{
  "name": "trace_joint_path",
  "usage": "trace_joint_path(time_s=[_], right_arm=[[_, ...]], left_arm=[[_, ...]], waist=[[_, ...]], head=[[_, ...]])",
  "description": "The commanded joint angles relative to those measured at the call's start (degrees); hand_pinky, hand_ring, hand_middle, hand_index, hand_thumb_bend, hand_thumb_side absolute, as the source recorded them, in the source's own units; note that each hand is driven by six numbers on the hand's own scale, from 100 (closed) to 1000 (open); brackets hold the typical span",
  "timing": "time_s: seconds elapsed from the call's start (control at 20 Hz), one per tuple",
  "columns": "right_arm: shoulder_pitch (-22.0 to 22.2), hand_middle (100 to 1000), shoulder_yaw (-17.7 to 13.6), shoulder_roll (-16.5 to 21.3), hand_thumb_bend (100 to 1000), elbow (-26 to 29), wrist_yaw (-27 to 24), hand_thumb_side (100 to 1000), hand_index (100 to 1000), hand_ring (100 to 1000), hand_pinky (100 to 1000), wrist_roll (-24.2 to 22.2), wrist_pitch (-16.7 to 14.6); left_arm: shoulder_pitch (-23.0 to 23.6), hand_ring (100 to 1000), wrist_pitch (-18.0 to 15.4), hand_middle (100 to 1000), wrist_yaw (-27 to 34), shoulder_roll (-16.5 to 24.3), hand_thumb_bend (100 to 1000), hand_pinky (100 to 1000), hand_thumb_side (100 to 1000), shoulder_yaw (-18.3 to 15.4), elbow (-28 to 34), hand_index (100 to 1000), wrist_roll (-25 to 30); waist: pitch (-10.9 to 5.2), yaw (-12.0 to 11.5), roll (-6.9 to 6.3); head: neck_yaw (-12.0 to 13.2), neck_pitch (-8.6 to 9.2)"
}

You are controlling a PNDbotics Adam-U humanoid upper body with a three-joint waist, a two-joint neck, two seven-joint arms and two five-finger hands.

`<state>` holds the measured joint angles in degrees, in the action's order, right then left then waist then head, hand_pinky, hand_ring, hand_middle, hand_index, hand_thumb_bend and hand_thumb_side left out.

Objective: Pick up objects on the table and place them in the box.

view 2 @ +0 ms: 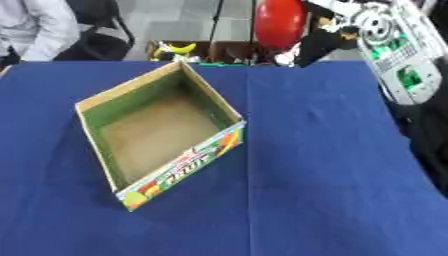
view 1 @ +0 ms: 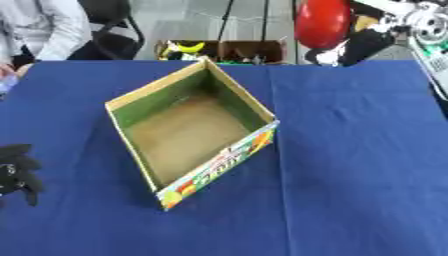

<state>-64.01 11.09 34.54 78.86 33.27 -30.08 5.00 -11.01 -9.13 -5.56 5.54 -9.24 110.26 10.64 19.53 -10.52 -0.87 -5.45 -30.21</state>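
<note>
**K:** Blue cloth table (view 1: 350, 165), open cardboard box (view 1: 188, 132) sitting askew a bit left of centre, printed side facing the robot. Box interior looks bare, just brown floor.

**M:** Where's the object?

**K:** Red rounded thing (view 2: 280, 21) up at the far edge, carried by the right hand (view 2: 325, 44). Hand comes in from the upper right; black fingers wrap the object's lower right side, so it's clamped on it. Object sits high, well apart from the box, beyond its far corner.

**M:** Left hand?

**K:** Left hand (view 1: 17, 172) shows at the left edge in the left eye view only, held above the cloth. Fingers look curled downward, nothing in them. Idle.

**M:** So step in hand is the carry-over and drop.

**K:** That's the read. To do it well: bring the red object toward the robot and left until it hangs over the box's middle, not over a wall. Box is rotated, so the nearest entry is the far corner; clearing that corner's rim matters. Lower inside before letting the fingers part, since a round thing could bounce or roll out.

**M:** Anything in the way?

**K:** Cloth between hand and box shows nothing. Behind the table: a second brown box (view 1: 254, 51) with a yellow item (view 1: 188, 48) in it. Person's sleeve (view 1: 61, 30) at far left, not touching anything relevant. Risk is mainly clipping the rim and shifting the box.
</note>
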Motion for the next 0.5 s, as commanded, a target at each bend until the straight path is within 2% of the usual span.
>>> trace_joint_path(time_s=[0.05, 0.5], right_arm=[[-2.6, 624, 0.1, -1.8, 100, 0.5, 0.6, 230, 602, 565, 470, -0.1, 0.6], [-4.5, 622, 0.9, -9.5, 100, -3.5, 3.1, 211, 604, 561, 469, 0.4, 1.7]], left_arm=[[-0.2, 402, 0.1, 502, 0.4, 1.1, 100, 257, 926, 0.3, 0.8, 735, 0.2], [-0.5, 397, 0.2, 502, 0.7, 0.9, 100, 258, 929, 0.7, 0.9, 735, 0.8]], waist=[[-1.54, -0.4, 0.12], [-1.20, -2.1, 0.50]], head=[[-0.3, 0.19], [-1.0, 1.08]])
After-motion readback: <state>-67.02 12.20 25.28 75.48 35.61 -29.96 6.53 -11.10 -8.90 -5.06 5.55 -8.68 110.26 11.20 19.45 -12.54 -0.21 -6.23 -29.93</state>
